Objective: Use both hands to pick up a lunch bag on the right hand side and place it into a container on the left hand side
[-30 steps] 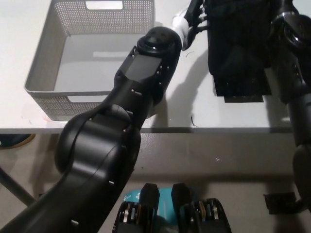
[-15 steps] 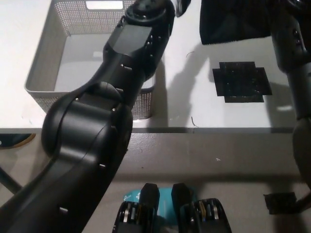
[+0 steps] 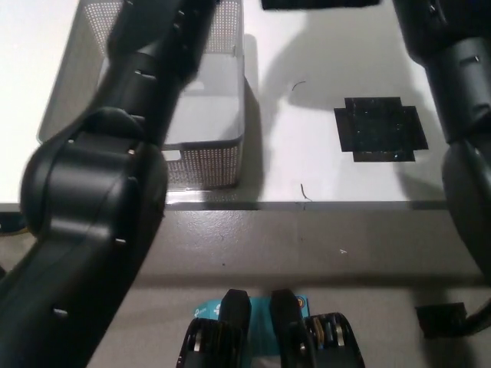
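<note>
1. Hands: neither hand is in view. Both lie beyond the top edge of the picture, so whether their fingers are spread, closed or holding something cannot be told.
2. Left arm (image 3: 115,192): a bulky dark arm rises from the lower left corner of the picture. It runs up over the near edge of the surface and across the container, and leaves the picture at the top. It hides most of the container's left half.
3. Right arm (image 3: 460,84): a black arm runs down the right side of the picture, above the right-hand part of the surface. Its upper end is cut off at the top.
4. Lunch bag (image 3: 318,4): only a thin black strip of it shows, at the very top of the picture between the two arms. It lies towards the far edge of the surface, to the right of the container and outside it. Whether it touches the surface cannot be told.
5. Container (image 3: 219,165): a grey perforated basket stands on the left part of the surface, with its front wall near the near edge. The part of its floor that shows is bare.
6. Surface (image 3: 307,176): white. A black cross-shaped patch (image 3: 380,129) lies flat on it, right of the container and well apart from it.
7. Small marks: a short dark thread (image 3: 298,84) lies between container and patch.
</note>
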Tool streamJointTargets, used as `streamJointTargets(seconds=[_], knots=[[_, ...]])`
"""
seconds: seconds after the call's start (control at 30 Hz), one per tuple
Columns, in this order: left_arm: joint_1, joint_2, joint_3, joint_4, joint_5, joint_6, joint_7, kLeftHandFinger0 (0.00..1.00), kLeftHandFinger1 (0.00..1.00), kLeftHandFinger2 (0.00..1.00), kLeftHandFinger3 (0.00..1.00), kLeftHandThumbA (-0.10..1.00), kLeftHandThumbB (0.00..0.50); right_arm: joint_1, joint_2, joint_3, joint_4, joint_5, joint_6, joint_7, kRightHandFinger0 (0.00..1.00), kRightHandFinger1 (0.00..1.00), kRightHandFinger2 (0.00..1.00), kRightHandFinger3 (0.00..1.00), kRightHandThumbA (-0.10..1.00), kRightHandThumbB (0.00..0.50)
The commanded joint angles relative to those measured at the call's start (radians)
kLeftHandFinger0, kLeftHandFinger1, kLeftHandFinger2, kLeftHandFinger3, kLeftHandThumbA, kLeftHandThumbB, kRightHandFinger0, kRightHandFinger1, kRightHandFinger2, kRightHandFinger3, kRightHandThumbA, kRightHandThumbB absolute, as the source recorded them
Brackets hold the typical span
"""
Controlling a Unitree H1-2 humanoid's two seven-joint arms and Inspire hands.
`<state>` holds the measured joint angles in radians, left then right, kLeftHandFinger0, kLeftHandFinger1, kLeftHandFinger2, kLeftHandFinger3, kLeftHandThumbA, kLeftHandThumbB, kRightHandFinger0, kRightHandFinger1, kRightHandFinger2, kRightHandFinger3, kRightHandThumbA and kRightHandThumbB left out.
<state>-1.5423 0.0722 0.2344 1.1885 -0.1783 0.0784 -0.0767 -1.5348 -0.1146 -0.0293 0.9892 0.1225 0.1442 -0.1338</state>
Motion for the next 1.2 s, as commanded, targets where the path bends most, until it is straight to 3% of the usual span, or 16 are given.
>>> streamJointTargets(seconds=[0.0,0.27,0.3,0.5,0.6,0.63,0.83,0.9,1.0,1.1,1.17], knots=[[-0.057,0.025,0.035,-0.204,-0.084,0.046,-0.053,1.0,1.0,1.0,1.0,1.0,0.318,-0.152,0.122,0.06,0.097,-0.055,-0.062,0.037,1.0,1.0,1.0,1.0,1.0,0.0],[0.09,0.1,0.091,-0.536,-0.138,0.237,-0.019,1.0,1.0,1.0,1.0,1.0,0.344,-0.249,0.225,0.11,0.207,-0.091,-0.078,0.051,1.0,1.0,1.0,1.0,1.0,0.0],[0.103,0.109,0.106,-0.561,-0.153,0.245,-0.018,1.0,1.0,1.0,1.0,1.0,0.33,-0.261,0.239,0.11,0.22,-0.09,-0.079,0.048,1.0,1.0,1.0,1.0,1.0,0.0],[0.179,0.16,0.169,-0.661,-0.194,0.306,-0.017,1.0,1.0,1.0,1.0,1.0,0.355,-0.313,0.303,0.177,0.301,-0.157,-0.097,0.044,1.0,1.0,1.0,1.0,1.0,0.0],[0.212,0.15,0.189,-0.681,-0.212,0.293,-0.018,1.0,1.0,1.0,1.0,1.0,0.308,-0.303,0.317,0.179,0.318,-0.146,-0.103,0.046,1.0,1.0,1.0,1.0,1.0,0.0],[0.233,0.149,0.189,-0.686,-0.202,0.286,-0.013,1.0,1.0,1.0,1.0,1.0,0.334,-0.292,0.324,0.178,0.326,-0.138,-0.108,0.057,1.0,1.0,1.0,1.0,1.0,0.0],[0.298,0.143,0.209,-0.67,-0.209,0.267,-0.015,1.0,1.0,1.0,1.0,1.0,0.326,-0.248,0.347,0.167,0.36,-0.125,-0.137,0.1,1.0,1.0,1.0,1.0,1.0,0.0],[0.313,0.14,0.211,-0.64,-0.207,0.237,-0.025,1.0,1.0,1.0,1.0,1.0,0.302,-0.233,0.349,0.157,0.375,-0.117,-0.14,0.117,1.0,1.0,1.0,1.0,1.0,0.0],[0.322,0.146,0.201,-0.588,-0.192,0.228,-0.022,1.0,1.0,1.0,1.0,1.0,0.325,-0.208,0.351,0.149,0.388,-0.116,-0.151,0.118,1.0,1.0,1.0,1.0,1.0,0.0],[0.329,0.175,0.158,-0.511,-0.165,0.221,-0.069,1.0,1.0,1.0,1.0,1.0,0.342,-0.182,0.351,0.14,0.404,-0.115,-0.125,0.106,1.0,1.0,1.0,1.0,1.0,0.0],[0.332,0.236,0.067,-0.408,-0.1,0.164,-0.171,1.0,1.0,1.0,1.0,1.0,0.331,-0.16,0.339,0.165,0.416,-0.148,-0.115,0.082,1.0,1.0,1.0,1.0,1.0,0.0]])
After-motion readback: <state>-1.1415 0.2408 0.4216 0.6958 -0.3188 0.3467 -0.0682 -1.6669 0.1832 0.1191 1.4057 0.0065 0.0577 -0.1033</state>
